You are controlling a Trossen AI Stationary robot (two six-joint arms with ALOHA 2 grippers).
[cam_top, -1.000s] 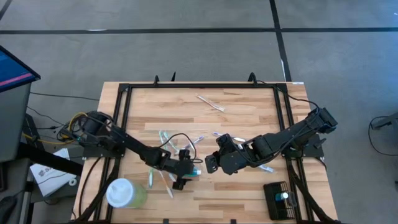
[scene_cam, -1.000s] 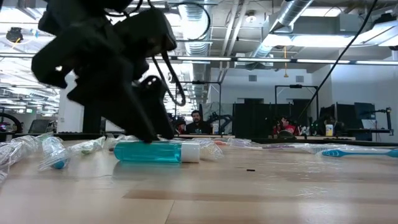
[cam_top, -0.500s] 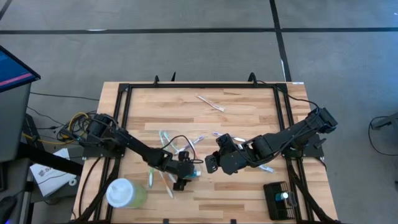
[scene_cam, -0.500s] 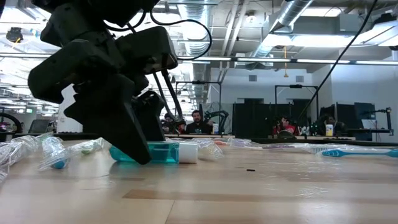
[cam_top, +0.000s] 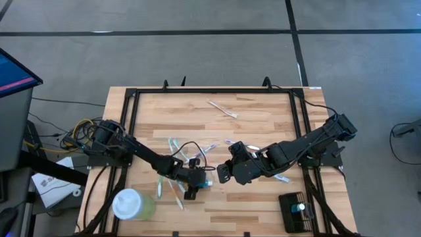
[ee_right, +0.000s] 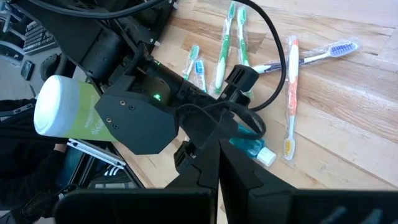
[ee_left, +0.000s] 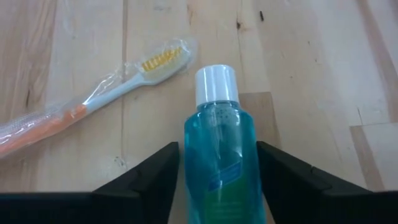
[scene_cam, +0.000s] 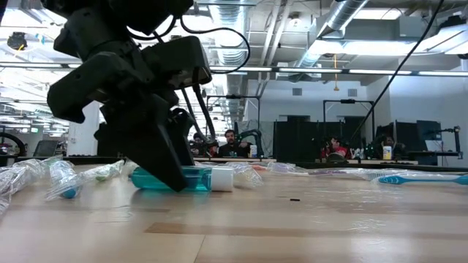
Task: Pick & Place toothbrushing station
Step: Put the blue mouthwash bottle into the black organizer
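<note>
A blue mouthwash bottle (ee_left: pixel 219 155) with a white cap (ee_left: pixel 215 84) lies on its side on the wooden table, near the middle. My left gripper (cam_top: pixel 196 185) is down on it, its fingers closed against the bottle's two sides. My right gripper (cam_top: pixel 222 174) hangs shut and raised just right of it, holding nothing. The toothbrushing station (cam_top: pixel 294 211), a small black holder with a slotted top, stands at the table's near right corner, far from both grippers. My left gripper pinches the bottle's body (ee_left: pixel 211 180) between its two fingers (ee_left: pixel 155 177), behind the shoulder, with the capped neck sticking out past the fingertips. The fingers slant down from the table's left and lie along the bottle. It rests flat on the table (scene_cam: pixel 197 179).
Wrapped toothbrushes lie scattered around the bottle, one orange (ee_left: pixel 81 112) right beside it, others (cam_top: pixel 174 148) farther off. A pale green cup with a white lid (cam_top: pixel 131 204) stands at the near left. Another wrapped piece (cam_top: pixel 223 109) lies toward the far edge.
My left gripper has sunk a little onto the lying bottle, and its fingers have closed in on the bottle's sides. The bottle has stayed on the table. The right arm has kept still.
</note>
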